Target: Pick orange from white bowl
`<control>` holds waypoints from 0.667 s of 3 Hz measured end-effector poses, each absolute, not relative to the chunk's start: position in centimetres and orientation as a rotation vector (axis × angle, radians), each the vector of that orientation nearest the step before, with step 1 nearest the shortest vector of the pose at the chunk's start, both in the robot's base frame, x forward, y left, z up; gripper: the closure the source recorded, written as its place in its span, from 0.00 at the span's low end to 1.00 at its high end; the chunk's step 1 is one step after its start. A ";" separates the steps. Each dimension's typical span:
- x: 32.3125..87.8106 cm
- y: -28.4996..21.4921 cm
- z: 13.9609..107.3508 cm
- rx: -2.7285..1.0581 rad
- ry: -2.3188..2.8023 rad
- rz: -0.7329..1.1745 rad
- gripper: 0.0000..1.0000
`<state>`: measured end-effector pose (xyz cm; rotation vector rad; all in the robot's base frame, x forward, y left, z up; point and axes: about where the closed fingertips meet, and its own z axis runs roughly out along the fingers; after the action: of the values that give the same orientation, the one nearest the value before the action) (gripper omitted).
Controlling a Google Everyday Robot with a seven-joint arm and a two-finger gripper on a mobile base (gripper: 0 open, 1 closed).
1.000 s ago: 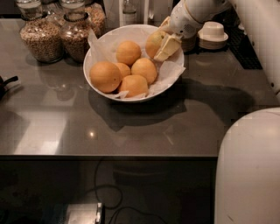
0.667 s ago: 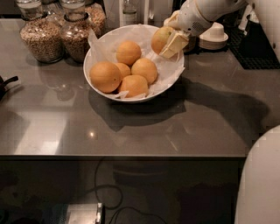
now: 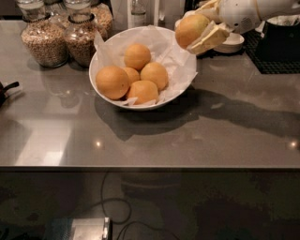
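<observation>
Broadly, most of the view is taken up by a long, glossy grey stone bench [image 3: 187, 136], on which everything else is set. Near its middle is placed a large, wide, round white bowl [image 3: 180, 93], lined with crinkled white paper. At the far left corner, close beside the bowl, two rounded glass jars filled with brown grain [image 3: 42, 40] are seen. From the upper right a smooth white robot arm [image 3: 248, 11] is extended toward the bowl, and at its end the cream-coloured two-finger gripper [image 3: 196, 32] is poised over the bowl's far right rim. Its jaws are closed around a round orange-yellow orange [image 3: 187, 28], which is held in the air, apart from the fruit below and not touching the paper. Inside the bowl, deep-orange round fruits [image 3: 112, 82] are clustered together, four plainly shown and a fifth partly hidden between them. Behind the gripper, small stacked cream dishes [image 3: 232, 43] are partly hidden.
</observation>
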<state>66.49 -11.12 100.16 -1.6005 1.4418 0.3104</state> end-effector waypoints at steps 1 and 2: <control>61.7 -10.8 103.9 -1.694 1.229 0.303 1.00; 56.5 -9.8 107.5 -1.841 1.052 0.185 1.00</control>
<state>56.46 -9.78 107.48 -1.8410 1.0517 0.1849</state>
